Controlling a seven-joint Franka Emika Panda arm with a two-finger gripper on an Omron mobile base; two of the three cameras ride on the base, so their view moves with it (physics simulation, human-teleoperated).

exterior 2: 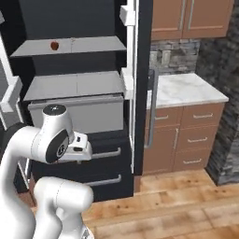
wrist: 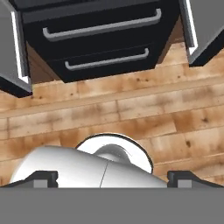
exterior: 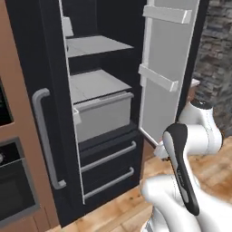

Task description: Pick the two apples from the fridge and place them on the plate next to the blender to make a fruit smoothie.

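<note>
Your small dull-red apple (exterior 2: pixel 54 45) sits on the pale grey upper shelf (exterior 2: pixel 88 45) of the tall dark fridge (exterior 2: pixel 74 18), well above the hand (wrist: pixel 112 177), which points down at the wooden floor (wrist: pixel 131 109). Its fingertips stand wide apart, holding nothing.

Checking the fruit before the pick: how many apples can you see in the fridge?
1. An apple sits on the upper shelf of the fridge, toward its left end in the right base view. A second may be hidden.
</note>
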